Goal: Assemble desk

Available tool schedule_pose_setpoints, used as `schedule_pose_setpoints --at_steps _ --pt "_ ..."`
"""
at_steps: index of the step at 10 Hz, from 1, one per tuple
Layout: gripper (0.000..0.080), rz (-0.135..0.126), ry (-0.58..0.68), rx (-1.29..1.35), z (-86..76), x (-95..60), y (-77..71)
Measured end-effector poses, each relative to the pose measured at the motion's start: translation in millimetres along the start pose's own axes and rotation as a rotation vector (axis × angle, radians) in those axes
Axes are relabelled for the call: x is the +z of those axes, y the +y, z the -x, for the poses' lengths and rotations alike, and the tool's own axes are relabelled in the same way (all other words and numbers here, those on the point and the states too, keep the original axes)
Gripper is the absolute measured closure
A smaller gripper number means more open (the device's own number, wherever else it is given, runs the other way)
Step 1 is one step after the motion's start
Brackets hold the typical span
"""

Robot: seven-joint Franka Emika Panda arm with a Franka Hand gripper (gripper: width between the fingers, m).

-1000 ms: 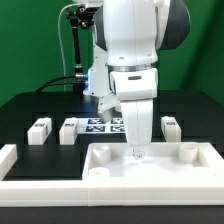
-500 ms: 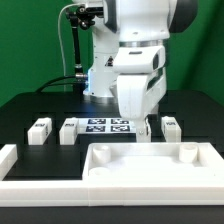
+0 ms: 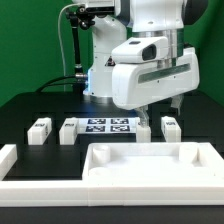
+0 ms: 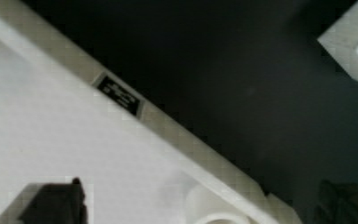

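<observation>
Tool (image 3: 161,111) hangs tilted at centre right of the exterior frame, jaws spread wide and holding nothing, over the far rim of the tabletop (image 3: 150,162). That white tabletop fills the lower centre, and legs (image 3: 39,129) stand in a row behind it, either side of the marker board (image 3: 108,126).

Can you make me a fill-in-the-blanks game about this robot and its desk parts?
The pincer is ___, holding nothing. The tabletop is colored ___. On the exterior view's left of the marker board stand ___ legs. Missing words: open, white, two.
</observation>
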State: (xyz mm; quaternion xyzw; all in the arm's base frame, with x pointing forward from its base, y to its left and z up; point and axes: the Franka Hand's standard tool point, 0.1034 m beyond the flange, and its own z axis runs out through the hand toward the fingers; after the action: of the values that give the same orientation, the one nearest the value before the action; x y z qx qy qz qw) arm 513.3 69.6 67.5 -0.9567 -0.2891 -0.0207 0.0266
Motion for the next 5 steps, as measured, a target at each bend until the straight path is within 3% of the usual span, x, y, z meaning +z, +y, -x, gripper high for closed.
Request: schedule_pose_setpoints --at_steps 2,3,5 --pt "0.0151 -0.011 -0.018 0.298 -10.2 7.2 -39.0" --pt "0.0151 -0.032 -0.032 0.485 -10.9 9.7 -46.0" --pt "0.0151 -0.05 -0.061 0.483 -7.3 13.7 -45.1"
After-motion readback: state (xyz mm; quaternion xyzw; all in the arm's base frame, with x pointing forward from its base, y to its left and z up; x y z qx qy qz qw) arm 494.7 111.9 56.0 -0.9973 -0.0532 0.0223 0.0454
